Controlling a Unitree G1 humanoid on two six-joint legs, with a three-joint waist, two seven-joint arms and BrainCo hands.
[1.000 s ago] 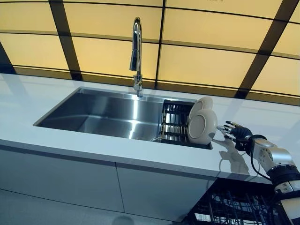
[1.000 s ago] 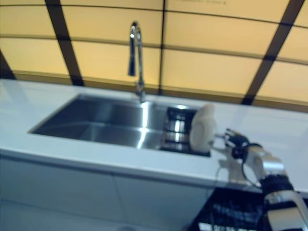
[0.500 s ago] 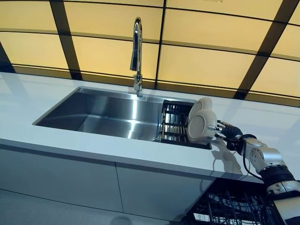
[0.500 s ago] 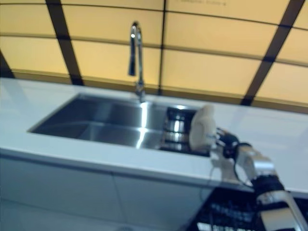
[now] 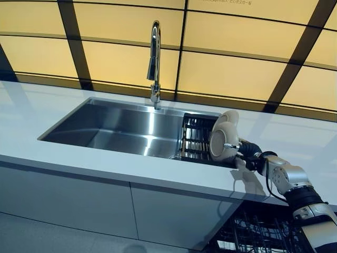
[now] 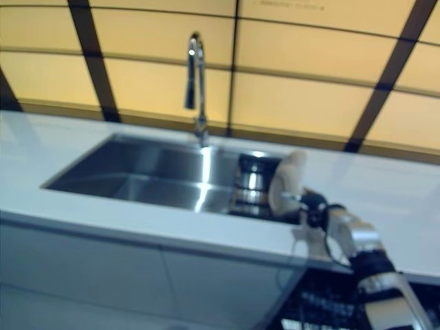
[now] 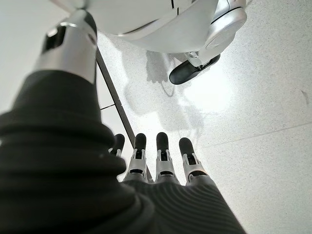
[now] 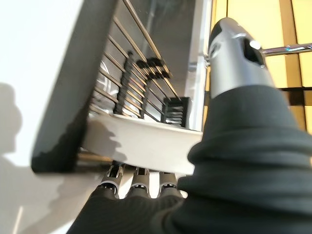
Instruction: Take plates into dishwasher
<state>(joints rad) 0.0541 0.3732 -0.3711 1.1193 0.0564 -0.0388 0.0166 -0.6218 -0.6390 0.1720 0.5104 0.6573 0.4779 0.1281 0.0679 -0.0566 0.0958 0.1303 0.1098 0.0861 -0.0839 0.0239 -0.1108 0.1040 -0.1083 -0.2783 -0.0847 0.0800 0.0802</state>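
Observation:
Two white plates stand on edge in a black wire rack [image 5: 196,138] at the right end of the steel sink [image 5: 121,126]. The front plate [image 5: 220,143] faces me and the back plate [image 5: 230,117] peeks above it. My right hand [image 5: 249,153] comes in over the counter from the right and reaches round the front plate's right rim. In the right wrist view the plate's rim [image 8: 146,137] lies across the hand, and how tightly it is held stays hidden. My left hand [image 7: 161,152] hangs low over the floor, fingers straight and holding nothing.
A tall chrome tap [image 5: 154,58] stands behind the sink. The white counter [image 5: 79,163] runs along the front and to the right of the sink. Below the counter at the lower right, a dark dishwasher rack [image 5: 263,232] is pulled out.
My right hand has moved left across the counter from beside the plates to the front plate's rim. The front plate has tipped slightly.

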